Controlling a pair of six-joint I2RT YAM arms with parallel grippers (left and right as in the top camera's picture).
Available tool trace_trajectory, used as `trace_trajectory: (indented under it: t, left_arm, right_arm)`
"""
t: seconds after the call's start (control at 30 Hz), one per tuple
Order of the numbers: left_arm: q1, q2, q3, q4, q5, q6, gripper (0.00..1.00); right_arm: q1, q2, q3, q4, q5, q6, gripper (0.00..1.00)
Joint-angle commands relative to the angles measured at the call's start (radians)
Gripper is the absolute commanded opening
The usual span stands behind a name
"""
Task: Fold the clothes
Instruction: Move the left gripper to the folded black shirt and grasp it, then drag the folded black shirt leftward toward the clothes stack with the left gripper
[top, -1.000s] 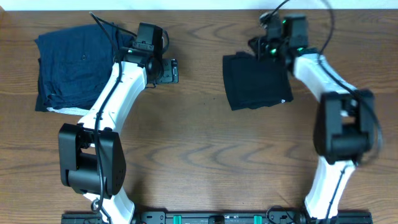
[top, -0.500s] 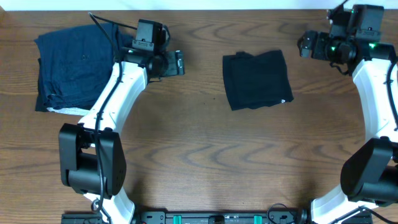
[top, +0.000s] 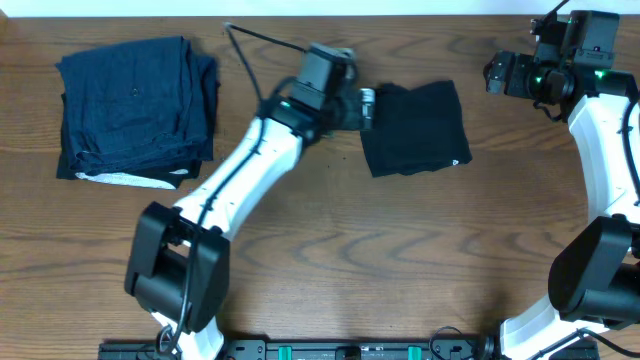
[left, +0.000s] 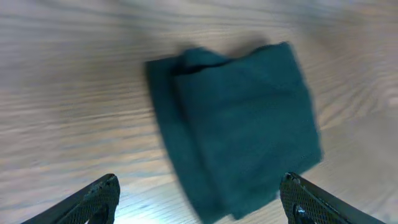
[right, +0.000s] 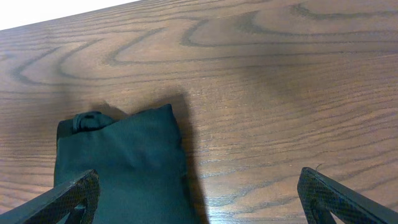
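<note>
Blur smears the black T-shirt (left: 239, 124) in our left wrist view, its folds unreadable; the frame's lower edge cuts off the 2 left fingers (left: 93, 199). Our right wrist view crops the shirt at the bottom. Overhead, the fingers hide its left edge, and its white mark (top: 456, 162) is too small to read.

The black T-shirt (top: 413, 128) lies flat, folded into a compact rectangle, one corner slightly bunched.
</note>
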Motion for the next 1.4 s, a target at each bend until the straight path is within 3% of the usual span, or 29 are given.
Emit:
trace_trajectory:
  t: [0.0, 0.07, 0.17, 0.2, 0.27, 0.33, 0.5, 0.7, 1.07, 1.37]
  left_arm:
    - [-0.055, 0.033, -0.005, 0.040, -0.054, -0.074, 0.84]
    - [-0.091, 0.055, -0.005, 0.084, -0.053, -0.097, 0.82]
    - [-0.132, 0.100, -0.005, 0.152, -0.053, -0.097, 0.66]
    - [-0.143, 0.117, -0.005, 0.179, -0.053, -0.097, 0.57]
    - [-0.163, 0.158, -0.005, 0.239, -0.053, -0.097, 0.29]
    - [-0.174, 0.191, -0.005, 0.289, -0.037, -0.096, 0.15]
    - [-0.174, 0.251, -0.005, 0.383, 0.112, -0.047, 0.14]
    - [-0.172, 0.307, -0.005, 0.367, 0.112, -0.032, 0.15]
    - [-0.142, 0.333, -0.005, 0.095, 0.111, 0.075, 0.15]
    - [-0.013, 0.331, -0.001, -0.047, 0.098, 0.193, 0.11]
  right_arm:
    - [-0.002, 0.008, -0.006, 0.003, 0.010, 0.002, 0.99]
    - [-0.002, 0.008, -0.006, 0.003, 0.010, 0.002, 0.99]
    - [-0.002, 0.008, -0.006, 0.003, 0.010, 0.002, 0.99]
    - [-0.002, 0.008, -0.006, 0.003, 0.010, 0.002, 0.99]
    - [-0.002, 0.008, -0.006, 0.003, 0.010, 0.002, 0.99]
    - [-0.002, 0.008, -0.006, 0.003, 0.010, 0.002, 0.99]
    - [-0.002, 0.008, -0.006, 0.003, 0.010, 0.002, 0.99]
    - [-0.002, 0.008, -0.006, 0.003, 0.010, 0.002, 0.99]
    - [-0.002, 0.008, -0.006, 0.003, 0.010, 0.002, 0.99]
    - [-0.002, 0.008, -0.006, 0.003, 0.010, 0.002, 0.99]
